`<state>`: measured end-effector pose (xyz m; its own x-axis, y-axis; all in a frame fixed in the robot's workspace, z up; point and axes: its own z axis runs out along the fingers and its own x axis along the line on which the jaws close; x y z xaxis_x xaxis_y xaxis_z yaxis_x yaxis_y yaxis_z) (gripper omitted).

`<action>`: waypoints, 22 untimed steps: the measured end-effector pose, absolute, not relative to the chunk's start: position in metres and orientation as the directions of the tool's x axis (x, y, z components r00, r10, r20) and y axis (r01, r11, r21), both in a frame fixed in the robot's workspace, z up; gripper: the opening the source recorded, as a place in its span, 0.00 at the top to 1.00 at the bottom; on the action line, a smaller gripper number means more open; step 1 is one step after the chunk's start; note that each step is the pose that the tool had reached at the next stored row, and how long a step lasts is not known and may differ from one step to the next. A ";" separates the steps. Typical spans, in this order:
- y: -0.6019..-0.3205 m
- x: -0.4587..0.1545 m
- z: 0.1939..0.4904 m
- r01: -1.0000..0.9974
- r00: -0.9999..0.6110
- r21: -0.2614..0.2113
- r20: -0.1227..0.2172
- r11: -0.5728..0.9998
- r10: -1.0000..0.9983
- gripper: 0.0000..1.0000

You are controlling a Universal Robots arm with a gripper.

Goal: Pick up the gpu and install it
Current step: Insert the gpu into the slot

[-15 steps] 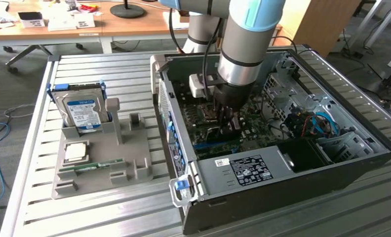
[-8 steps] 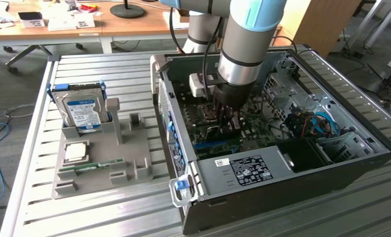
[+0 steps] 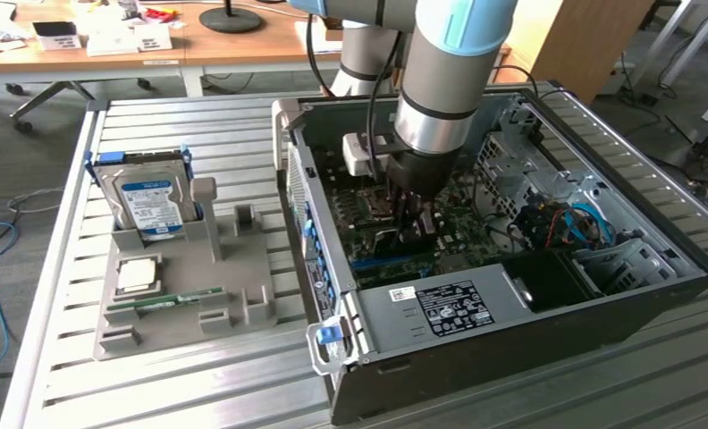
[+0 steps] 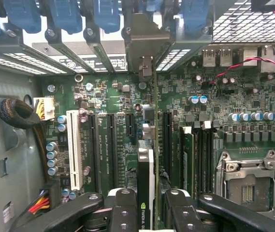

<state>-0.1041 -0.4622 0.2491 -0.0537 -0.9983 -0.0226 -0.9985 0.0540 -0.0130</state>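
In the wrist view the gpu (image 4: 146, 181) stands on edge between my fingers, a dark card with a green logo on its near end. Its silver-grey end bracket (image 4: 144, 46) reaches up to the case's rear slot openings. My gripper (image 4: 146, 215) is shut on the card, one black finger (image 4: 120, 210) on each side of it. The card hangs over the green motherboard (image 4: 214, 96), in line with the black expansion slots (image 4: 112, 145); whether it touches a slot I cannot tell. In the exterior view my gripper (image 3: 411, 223) reaches down inside the open computer case (image 3: 474, 313).
A white slot (image 4: 73, 147), a bundle of cables (image 4: 16, 113) and the processor socket (image 4: 246, 181) surround the card. Beside the case on the slatted table, a grey holder (image 3: 240, 268) carries a hard drive (image 3: 149, 201), a processor chip (image 3: 137, 275) and a green memory stick (image 3: 164, 304).
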 end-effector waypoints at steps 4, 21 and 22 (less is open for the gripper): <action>-0.462 -0.104 0.249 -0.998 -0.054 -0.013 -0.022 0.054 -0.998 0.73; -0.462 -0.104 0.245 -0.998 -0.054 -0.013 -0.023 0.054 -0.998 0.73; -0.462 -0.104 0.245 -0.998 -0.054 -0.013 -0.022 0.054 -0.998 0.73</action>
<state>-0.1042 -0.4622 0.2450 -0.0538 -0.9983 -0.0225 -0.9985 0.0541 -0.0131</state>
